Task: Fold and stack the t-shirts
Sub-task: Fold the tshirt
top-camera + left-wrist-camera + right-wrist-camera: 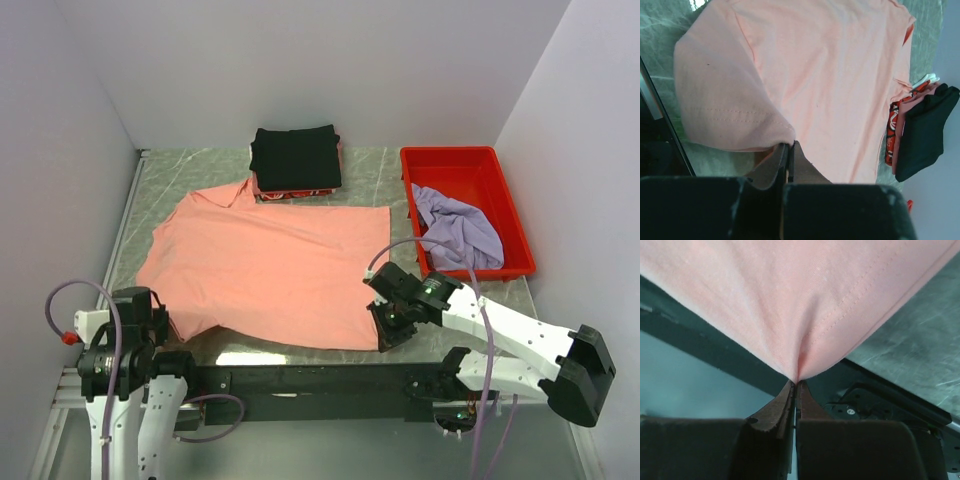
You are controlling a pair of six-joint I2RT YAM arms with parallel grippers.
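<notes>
A fixed camera high behind the arm bases looks down across the whole grey marbled table. The left wrist camera, low and near, faces along the left gripper over the salmon-pink cloth t-shirt toward the black folded t-shirt; the high view shares both. The right wrist camera sits very close behind the right gripper, showing the same pink cloth and the table's edge.
</notes>
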